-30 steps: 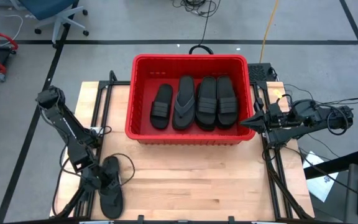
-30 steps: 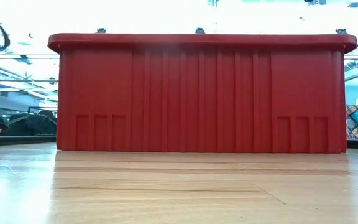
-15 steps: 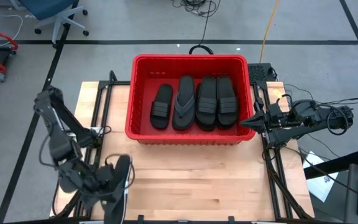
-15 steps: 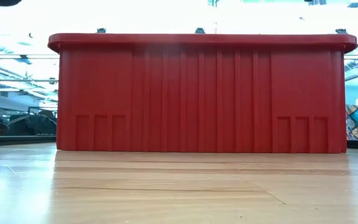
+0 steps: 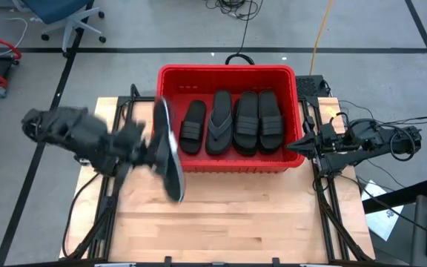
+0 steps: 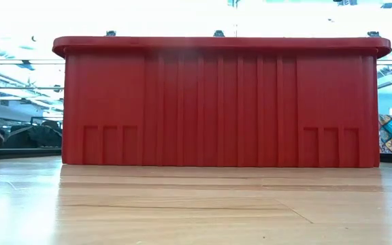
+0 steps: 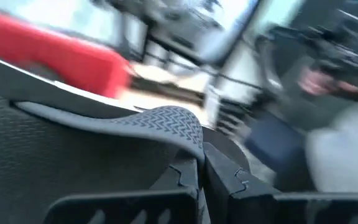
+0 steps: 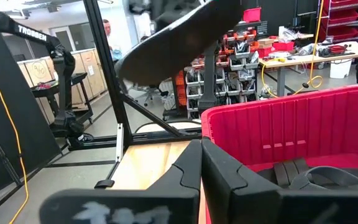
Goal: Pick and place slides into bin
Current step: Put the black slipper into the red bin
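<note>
Now the left gripper [image 5: 145,152] is up off the near left corner of the tabletop [image 5: 236,215], where it sat a second ago, and hangs beside the left wall of the bin [image 5: 167,159], its jaws clamped on a black sandal [image 5: 167,152] turned on edge. Four more sandals [image 5: 232,122] lie side by side inside the bin, unchanged. At the bin's right side, the right gripper [image 5: 296,146] has not moved, jaws together on nothing. White letters reading "TROSSEN" run along a dark arm [image 8: 39,34] in the right wrist view. Cables [image 5: 232,9] trail over the floor beyond the tabletop, and a blue chair [image 5: 65,15] stands at the far left.
</note>
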Tool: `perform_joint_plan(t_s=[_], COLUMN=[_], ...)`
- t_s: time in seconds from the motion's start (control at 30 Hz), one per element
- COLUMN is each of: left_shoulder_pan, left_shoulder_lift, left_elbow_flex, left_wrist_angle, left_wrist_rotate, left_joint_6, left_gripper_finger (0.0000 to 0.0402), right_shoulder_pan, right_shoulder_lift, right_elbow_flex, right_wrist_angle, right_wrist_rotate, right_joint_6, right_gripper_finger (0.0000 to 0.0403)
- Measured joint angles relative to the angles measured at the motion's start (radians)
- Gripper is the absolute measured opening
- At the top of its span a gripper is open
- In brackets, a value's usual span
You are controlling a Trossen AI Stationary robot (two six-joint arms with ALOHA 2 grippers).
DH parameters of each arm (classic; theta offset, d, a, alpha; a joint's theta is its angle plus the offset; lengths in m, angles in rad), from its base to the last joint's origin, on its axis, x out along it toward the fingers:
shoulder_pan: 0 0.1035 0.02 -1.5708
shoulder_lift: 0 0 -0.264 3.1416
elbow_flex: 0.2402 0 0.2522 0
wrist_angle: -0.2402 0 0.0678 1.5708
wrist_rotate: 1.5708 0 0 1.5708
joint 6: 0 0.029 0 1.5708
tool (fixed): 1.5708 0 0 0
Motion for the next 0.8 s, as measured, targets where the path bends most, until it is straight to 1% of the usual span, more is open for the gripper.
perform_joint_plan(t_s=[0.1,0.2,0.3,0.4,0.5,0.57,0.67,0.8], left_shoulder_pan=[0.181,0.354,0.501,0.611,0.682,0.712,0.733,0.761], left_shoulder_lift=[0.044,0.109,0.202,0.329,0.463,0.537,0.636,0.734], left_elbow_flex=[0.068,0.110,0.149,0.186,0.224,0.248,0.281,0.309], left_wrist_angle=[-0.048,-0.116,-0.234,-0.361,-0.466,-0.500,-0.516,-0.509], left_wrist_rotate=[0.002,0.011,0.064,0.154,0.251,0.289,0.315,0.323], left_joint_6=[0.123,0.200,0.277,0.365,0.461,0.506,0.563,0.578], left_gripper_finger=[0.0000,0.0000,0.0000,0.0000,0.0000,0.0000,0.0000,0.0000], right_shoulder_pan=[0.000,0.000,0.000,0.000,0.000,0.000,0.000,0.000], right_shoulder_lift=[0.000,0.001,0.001,0.004,0.006,0.006,0.006,0.006], right_elbow_flex=[0.000,0.000,0.000,0.000,0.000,0.000,0.000,0.000], right_wrist_angle=[0.003,0.022,0.031,0.031,0.028,0.018,0.014,0.014], right_wrist_rotate=[0.000,0.000,0.001,0.002,0.002,0.001,0.001,0.001], right_joint_6=[-0.019,-0.041,-0.059,-0.060,-0.060,-0.059,-0.059,-0.057], right_gripper_finger=[0.0000,0.0000,0.0000,0.0000,0.0000,0.0000,0.0000,0.0000])
